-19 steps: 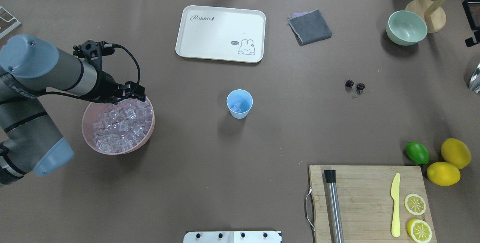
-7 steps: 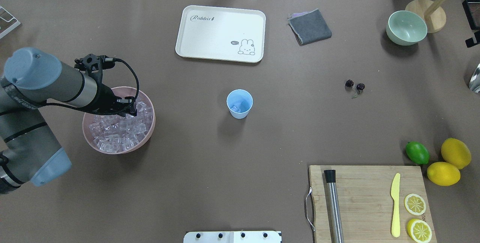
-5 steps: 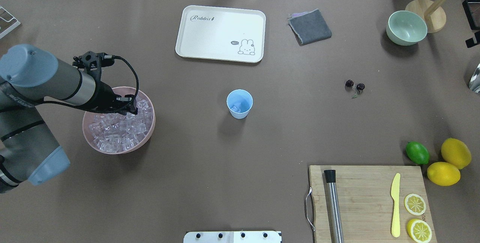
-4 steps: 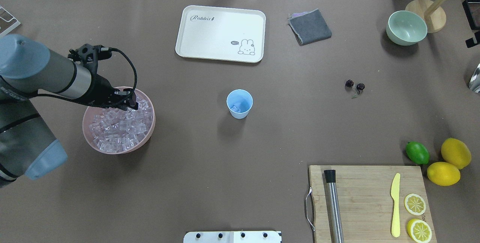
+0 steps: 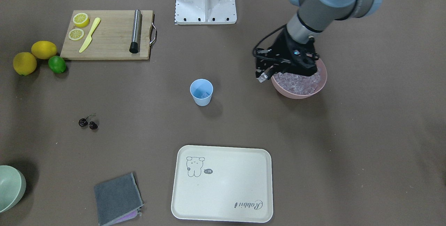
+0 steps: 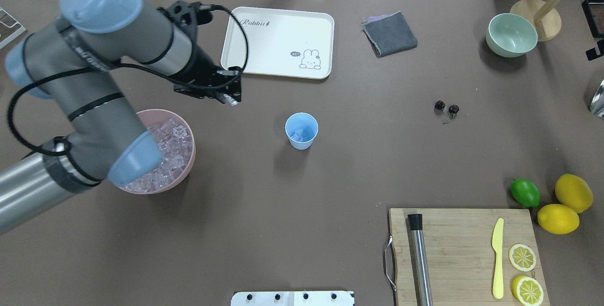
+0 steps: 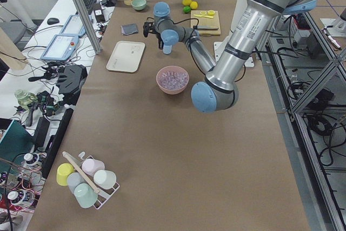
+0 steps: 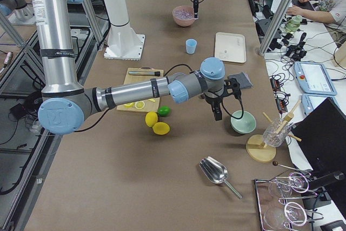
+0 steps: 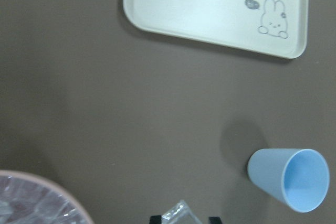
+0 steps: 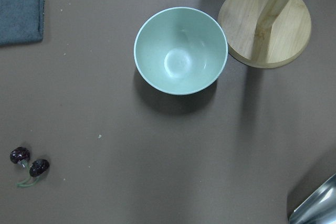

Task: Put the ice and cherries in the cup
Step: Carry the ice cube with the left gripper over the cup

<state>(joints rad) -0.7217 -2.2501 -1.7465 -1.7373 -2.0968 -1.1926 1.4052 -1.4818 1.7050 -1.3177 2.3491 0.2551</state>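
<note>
Left pincer point(image 6: 231, 100): narrow, clamped on one ice cube point(image 9: 180, 214). It hangs above the bare counter point(image 6: 264, 192), between the pink bowl point(image 5: 299, 94) and the cup point(image 6: 301, 130), touching neither.
Ice cube: clear, showing at the lower edge of the left wrist view.
Pink bowl: heaped with ice point(image 5: 296, 81). In the overhead view the left arm's elbow hides part of it.
Cup: upright at mid-counter, with a pale cube-like shape point(image 6: 297, 134) on its bottom.
Cherries point(image 6: 446, 107): lying on the counter well to the right of the cup, stems joined.
Right pincer point(image 8: 217, 115): wide open. It hangs over the counter near the green bowl point(image 10: 180, 51).
Tray point(image 6: 277, 42): beyond the cup, nothing on it.
</note>
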